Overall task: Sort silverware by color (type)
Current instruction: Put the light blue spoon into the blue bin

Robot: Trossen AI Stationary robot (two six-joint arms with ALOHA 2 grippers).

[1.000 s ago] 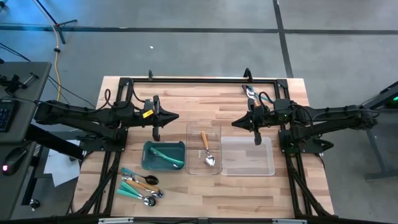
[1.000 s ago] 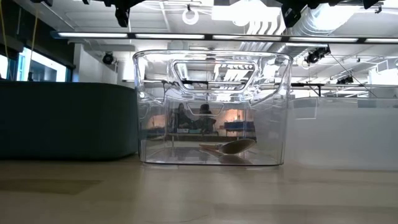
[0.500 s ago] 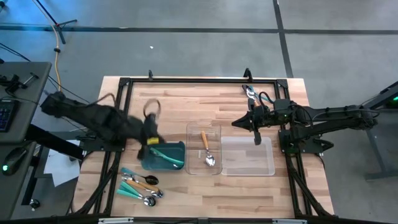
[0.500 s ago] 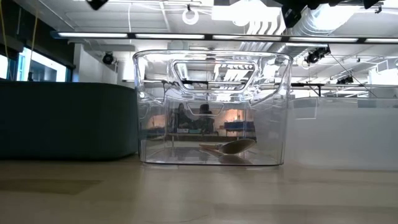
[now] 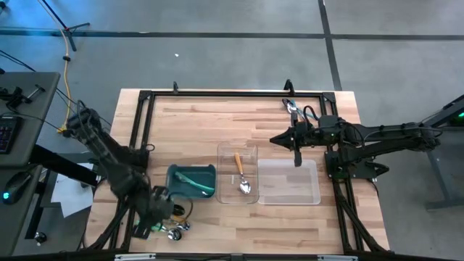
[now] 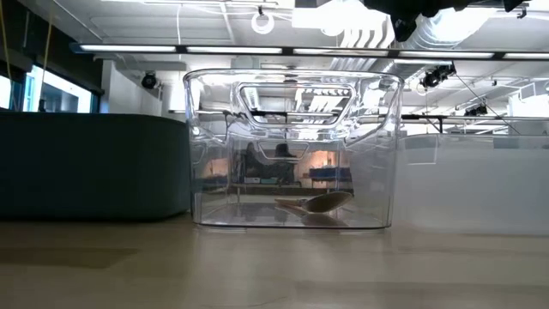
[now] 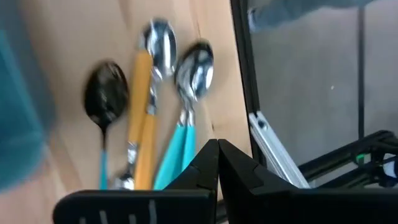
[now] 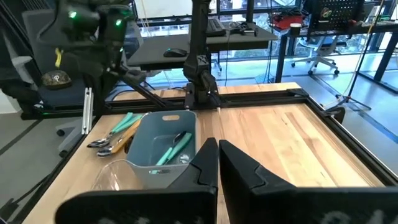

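2 dark arms work over a wooden counter. The left end effector hangs low over a loose cluster of silverware at the counter's front left corner, its 2 fingers pressed together and holding nothing. The left wrist view shows that cluster up close: 1 black-headed spoon with a teal handle, 2 orange-handled spoons with silver heads, and 2 teal-handled spoons with silver heads, lying side by side and touching, just beside the counter's black frame rail.

A teal bin sits just behind the cluster and holds teal-handled utensils. Next to it on the right stands a clear tray with 1 orange-handled spoon lying inside, silver head toward the front. Another clear tray sits beside that one.

The right end effector waits above the back edge of that second tray, fingers closed and holding nothing.
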